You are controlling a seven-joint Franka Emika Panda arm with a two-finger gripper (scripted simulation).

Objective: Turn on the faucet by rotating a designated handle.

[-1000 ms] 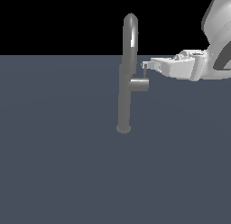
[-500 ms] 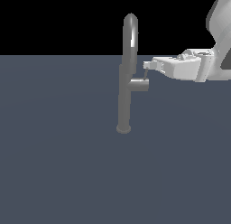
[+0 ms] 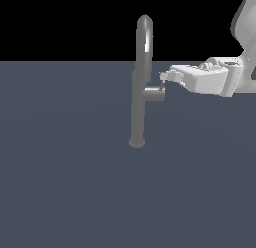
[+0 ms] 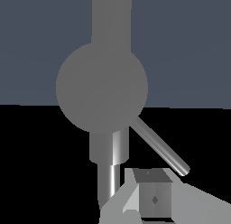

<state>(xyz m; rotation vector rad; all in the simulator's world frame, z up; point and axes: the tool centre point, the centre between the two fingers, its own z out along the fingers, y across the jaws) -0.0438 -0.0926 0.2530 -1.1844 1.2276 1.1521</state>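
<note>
Beside the brushed-metal faucet (image 3: pixel 138 92), thin rod handle (image 4: pixel 159 146); claw (image 3: pixel 164 78) opening unclear.

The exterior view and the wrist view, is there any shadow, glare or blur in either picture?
Exterior view: sharp, flat lighting, no cast shadow under the tall grey metal faucet, only a soft sheen on its arched spout. Wrist view: sharp too, with bright highlight streaks on the stubby cylinder and the thin grey lever handle; the white gripper is cropped at the edge.

Faucet (image 3: pixel 138 92) upright on the surface (image 3: pixel 65 192), handle (image 4: pixel 159 146) on its stub toward the exterior view's right, pincer (image 3: pixel 164 77) just beside the stub, further right.
</note>
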